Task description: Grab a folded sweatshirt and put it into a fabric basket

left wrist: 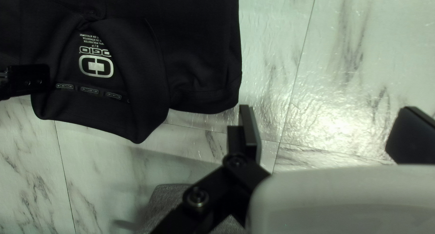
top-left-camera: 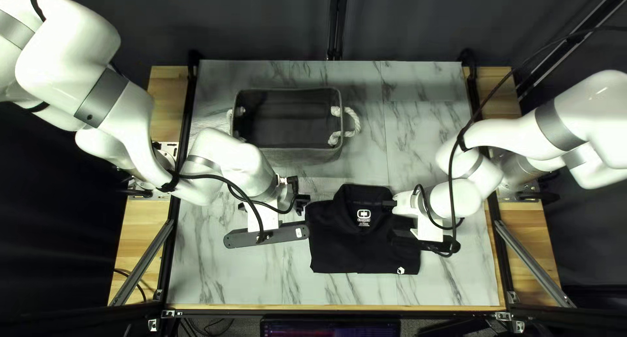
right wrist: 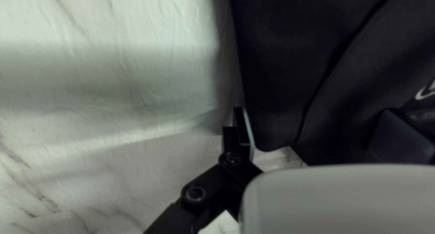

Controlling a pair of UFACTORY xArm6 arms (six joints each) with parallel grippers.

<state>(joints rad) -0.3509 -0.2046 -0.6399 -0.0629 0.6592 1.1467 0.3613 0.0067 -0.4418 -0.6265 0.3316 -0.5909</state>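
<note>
Left gripper spread beside folded black shirt; right gripper spread at its edge

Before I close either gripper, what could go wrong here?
Left gripper: only tabletop between its open fingers, so closing now would probably miss the folded shirt.
Right gripper: its open fingers straddle one shoulder; pinching there could bunch or undo the fold.
Basket: the rope handle sticks out and might snag cloth.

Marbled table (bare wood down both sides), dark curtain behind, screen by the near edge.
</note>
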